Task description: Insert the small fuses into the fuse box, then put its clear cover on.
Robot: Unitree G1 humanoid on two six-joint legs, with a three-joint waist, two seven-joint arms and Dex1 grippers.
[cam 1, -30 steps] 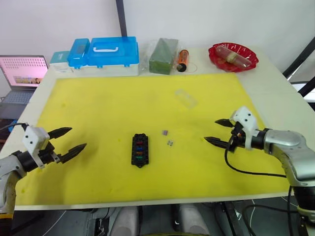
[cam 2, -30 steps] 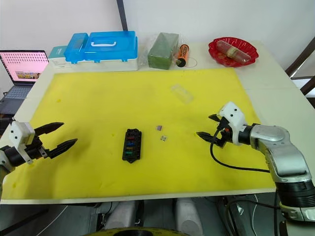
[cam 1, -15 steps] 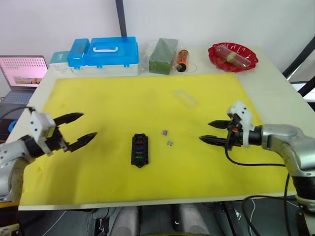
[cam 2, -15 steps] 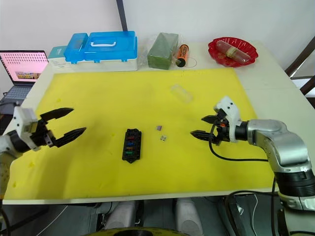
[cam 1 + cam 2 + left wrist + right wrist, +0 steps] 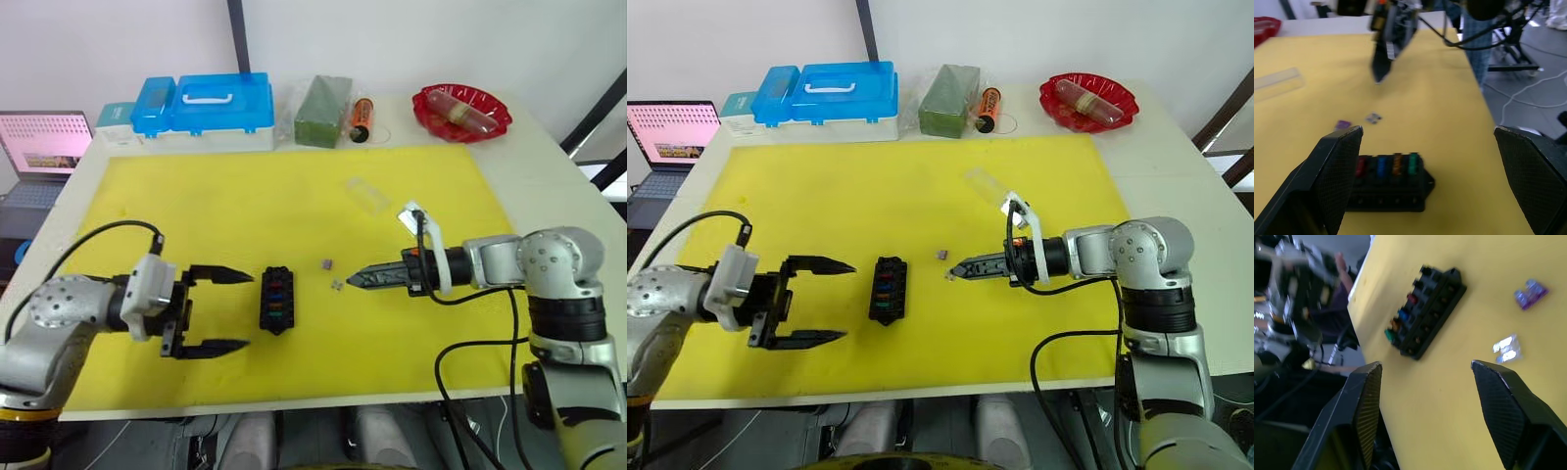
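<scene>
Fuses in red, blue, orange and green [image 5: 1383,165] are seated in one row of the fuse box [image 5: 277,299], which lies on the yellow mat [image 5: 225,211] between the two grippers. A purple fuse [image 5: 328,263] and a grey fuse [image 5: 338,284] lie loose on the mat just right of the box, a little apart from each other. The right gripper [image 5: 358,279] is held low just beside the grey fuse, its fingers [image 5: 1501,404] spread in the wrist view with nothing between them. The left gripper [image 5: 230,308] is held just left of the box, its fingers wide apart and empty. The clear cover [image 5: 368,195] lies farther back on the mat, well apart from the box. Along the table's [image 5: 534,176] far edge are set a blue-lidded case [image 5: 206,103], a wrapped green block [image 5: 325,108], an orange tube [image 5: 364,117] and a red dish [image 5: 462,110]; a laptop [image 5: 44,147] stands off to the left. Nothing lies between the left gripper and the box.
</scene>
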